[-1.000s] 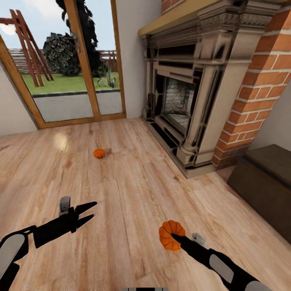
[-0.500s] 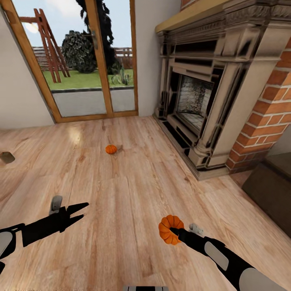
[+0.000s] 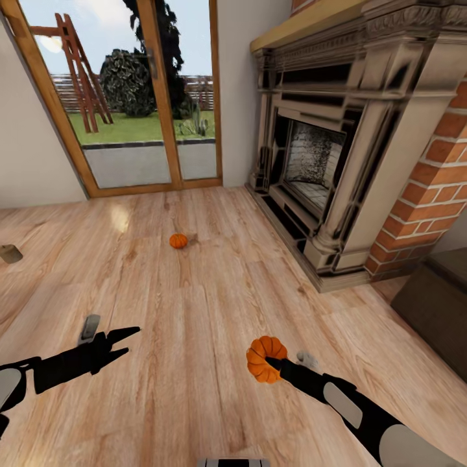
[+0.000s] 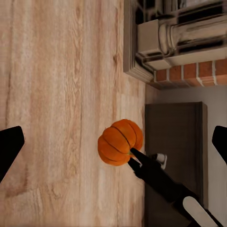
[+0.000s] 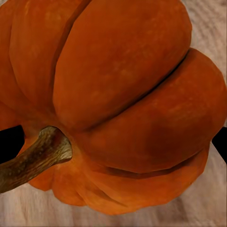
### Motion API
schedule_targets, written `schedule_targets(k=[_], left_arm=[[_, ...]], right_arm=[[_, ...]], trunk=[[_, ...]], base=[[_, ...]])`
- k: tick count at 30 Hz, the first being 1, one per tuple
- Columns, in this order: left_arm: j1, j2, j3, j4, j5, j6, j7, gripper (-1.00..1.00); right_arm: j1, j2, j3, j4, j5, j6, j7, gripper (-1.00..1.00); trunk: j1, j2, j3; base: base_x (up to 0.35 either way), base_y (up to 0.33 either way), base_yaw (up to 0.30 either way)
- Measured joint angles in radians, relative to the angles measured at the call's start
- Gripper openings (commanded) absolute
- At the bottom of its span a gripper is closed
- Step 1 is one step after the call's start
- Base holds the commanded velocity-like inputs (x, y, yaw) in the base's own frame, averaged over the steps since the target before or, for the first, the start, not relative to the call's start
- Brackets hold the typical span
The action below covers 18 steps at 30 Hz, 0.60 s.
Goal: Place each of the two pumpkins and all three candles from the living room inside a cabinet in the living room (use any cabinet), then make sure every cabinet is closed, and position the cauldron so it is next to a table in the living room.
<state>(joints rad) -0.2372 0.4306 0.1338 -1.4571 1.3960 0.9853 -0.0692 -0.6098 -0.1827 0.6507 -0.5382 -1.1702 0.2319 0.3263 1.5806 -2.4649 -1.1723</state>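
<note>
Head view showed two pumpkins: one clamped in the right gripper [image 3: 271,363] above the plank floor [image 3: 194,292], a held pumpkin [image 3: 261,359] near the robot, and a second pumpkin [image 3: 178,240] on the boards well ahead, toward the glass doors [image 3: 130,97]. One candle [image 3: 10,253] sat at the far left edge. The left gripper [image 3: 126,340] hung empty, fingers spread. Open floor lay between them; the fireplace [image 3: 324,162] and dark cabinet [image 3: 434,305] bounded the right side.

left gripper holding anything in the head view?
No. The left gripper hangs open over bare wood floor, its fingers spread with nothing between them; the right gripper has the pumpkin.
</note>
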Motion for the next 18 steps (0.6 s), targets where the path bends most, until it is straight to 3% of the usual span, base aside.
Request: schedule_targets(k=[4, 18], left_arm=[[0.008, -0.004, 0.002, 0.012, 0.018, -0.007, -0.005, 1.00], [0.008, -0.014, 0.008, 0.091, 0.019, -0.029, -0.017, 1.00]], right_arm=[[-0.009, 0.001, 0.000, -0.007, 0.001, -0.007, 0.006, -1.00], [-0.033, -0.005, 0.002, -0.087, 0.005, 0.004, 0.070, -1.00]], trunk=[[0.000, 0.000, 0.000], [0.000, 0.000, 0.000]], base=[[0.314, 0.000, 0.000], [0.328, 0.000, 0.000]])
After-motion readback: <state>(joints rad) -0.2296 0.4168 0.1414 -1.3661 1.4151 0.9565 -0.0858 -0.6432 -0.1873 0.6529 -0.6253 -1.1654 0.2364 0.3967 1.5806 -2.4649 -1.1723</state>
